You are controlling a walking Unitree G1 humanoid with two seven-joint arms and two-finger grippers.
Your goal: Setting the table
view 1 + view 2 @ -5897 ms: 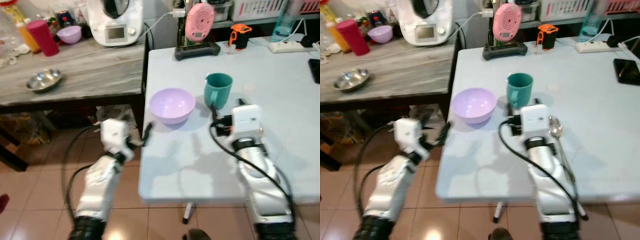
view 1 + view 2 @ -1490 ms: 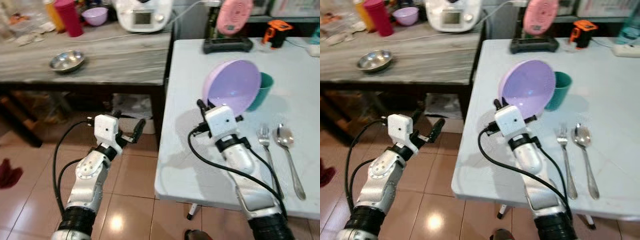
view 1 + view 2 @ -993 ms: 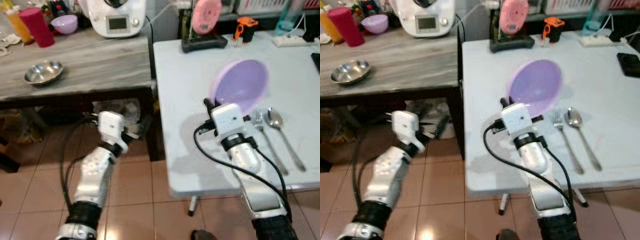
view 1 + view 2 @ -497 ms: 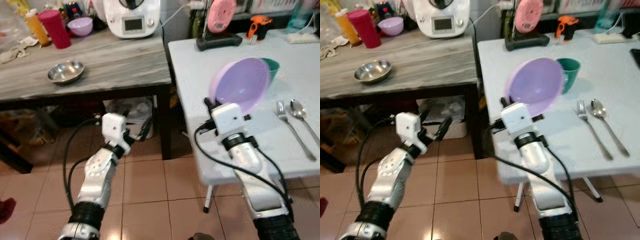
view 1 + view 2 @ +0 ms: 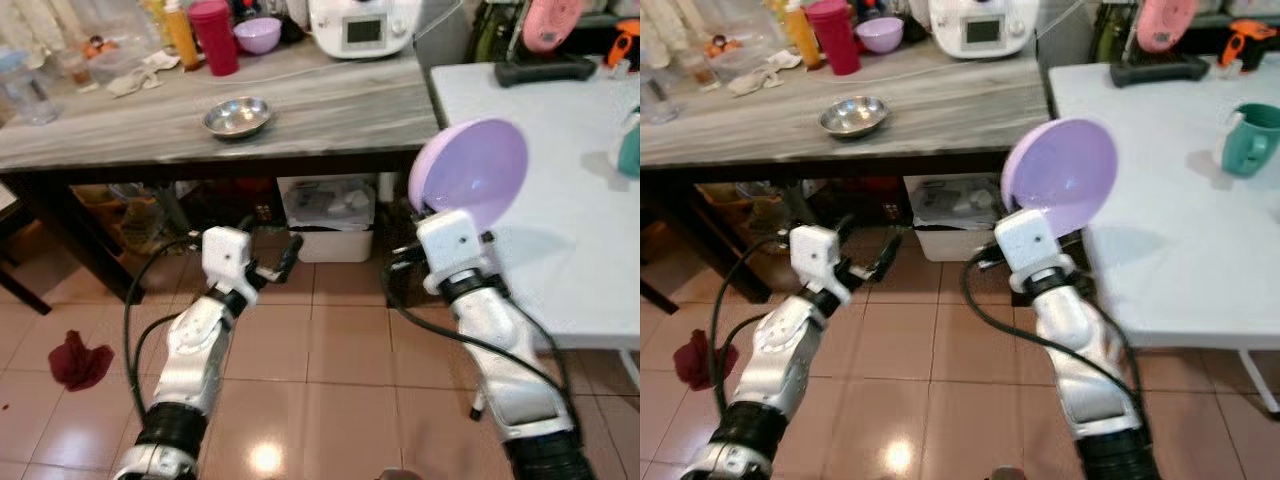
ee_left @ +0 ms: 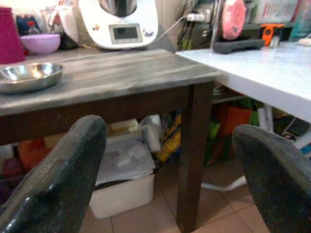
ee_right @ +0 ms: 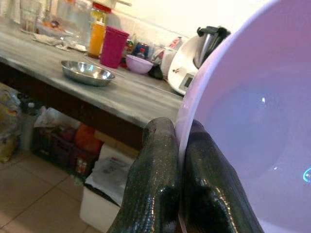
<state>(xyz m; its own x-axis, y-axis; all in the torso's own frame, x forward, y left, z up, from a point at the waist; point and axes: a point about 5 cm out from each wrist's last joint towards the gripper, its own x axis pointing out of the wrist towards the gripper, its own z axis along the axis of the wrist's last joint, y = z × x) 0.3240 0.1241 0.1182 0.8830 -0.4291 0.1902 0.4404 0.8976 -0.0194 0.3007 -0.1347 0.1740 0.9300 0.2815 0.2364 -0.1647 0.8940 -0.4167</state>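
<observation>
A lilac bowl is held up at the white table's corner

The white table [image 5: 1160, 250] is seen at 3 o'clock; the lilac bowl [image 5: 1060, 175] is pinched by its rim in the right gripper [image 7: 176, 160], while the left gripper [image 6: 165, 160], fingers apart, is held at 9 o'clock

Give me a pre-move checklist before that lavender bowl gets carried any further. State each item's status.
1. Grip: right gripper pinches the lavender bowl by its rim, one finger each side: ok.
2. Bowl attitude: tilted on edge, opening facing the camera: not ok if it should travel level.
3. Bowl contents: inside looks empty: ok.
4. Left gripper: open, holding nothing, high over the tiled floor: ok.
5. Clearance: the bowl sits near the white table corner; gap cannot tell.
6. Steel bowl on the wooden counter: apart from both arms: ok.
</observation>
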